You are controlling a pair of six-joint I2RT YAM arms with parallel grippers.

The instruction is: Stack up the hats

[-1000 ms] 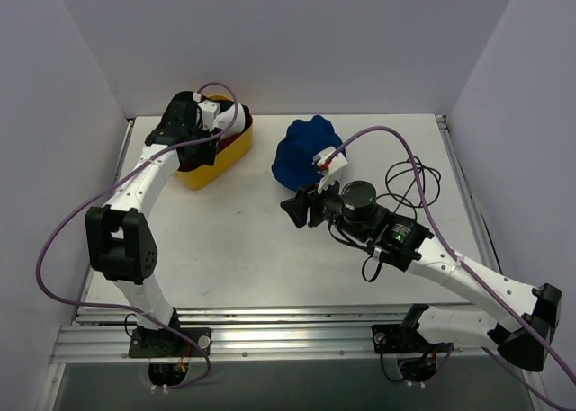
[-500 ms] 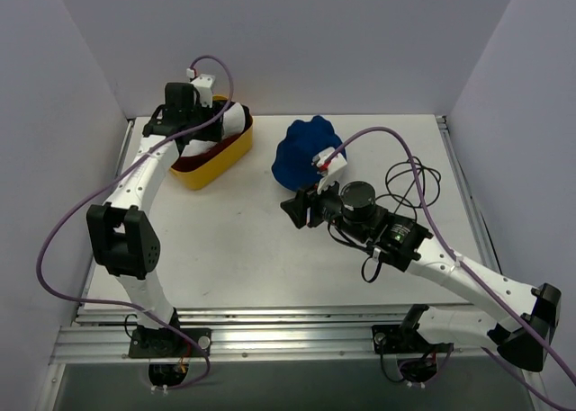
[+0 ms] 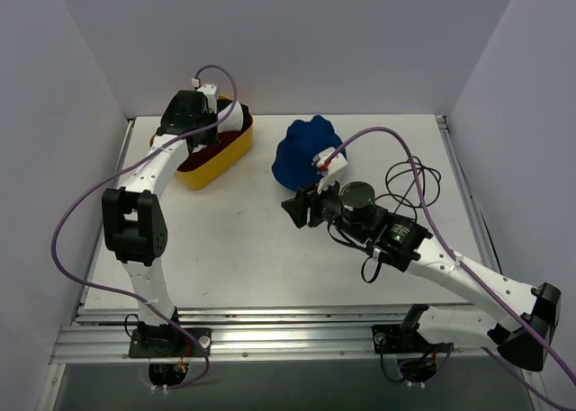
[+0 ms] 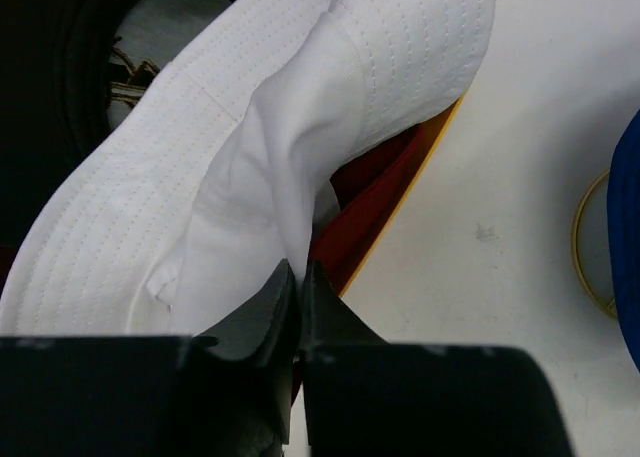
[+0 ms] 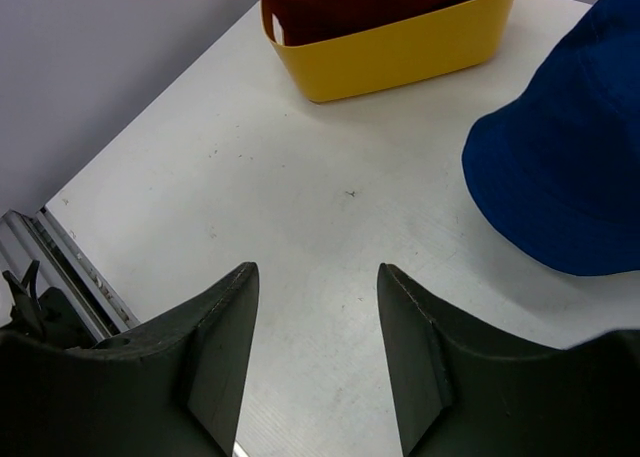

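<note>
White hat (image 4: 200, 207) pinched; blue hat (image 3: 304, 148) lies to its right.
Your left gripper (image 4: 298, 273) clamps its fold; your right gripper (image 5: 315, 273) is half open beside the blue.

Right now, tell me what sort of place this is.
Probably a robotics lab test cell: white table boxed by blank panels, two arms bolted to an aluminium rail, hats in a yellow basket.
</note>
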